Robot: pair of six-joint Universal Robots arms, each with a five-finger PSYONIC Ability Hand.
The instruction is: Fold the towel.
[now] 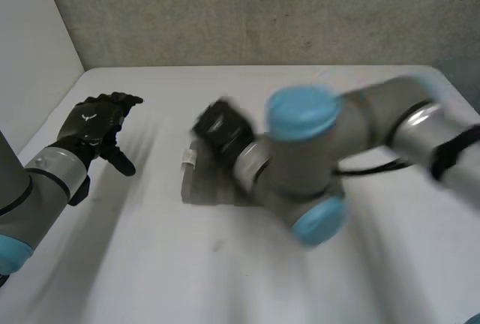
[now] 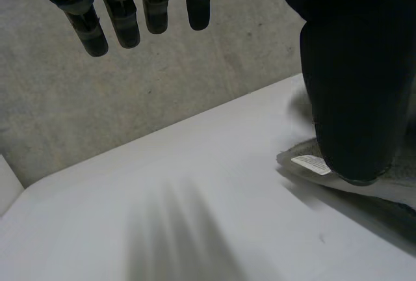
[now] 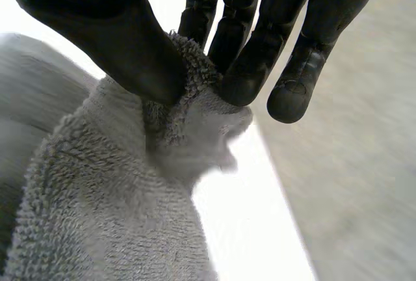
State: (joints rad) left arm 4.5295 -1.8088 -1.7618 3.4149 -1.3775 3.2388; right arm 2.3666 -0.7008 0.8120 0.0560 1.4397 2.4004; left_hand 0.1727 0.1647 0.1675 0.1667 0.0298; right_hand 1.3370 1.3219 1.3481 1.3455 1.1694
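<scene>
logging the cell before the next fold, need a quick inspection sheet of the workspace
surface: white table, one small dark speck near the towel
job's things: grey towel lying mid-table, partly under the right arm, white label at one edge
clutter: nothing seen
hands: left hand open, fingers straight, beside the towel and apart from it; right hand pinches a towel edge or corner between thumb and fingers
loose cables: a black cable by the right arm, over the table
surroundings: grey wall behind the table, white panel on the left-arm side
</scene>
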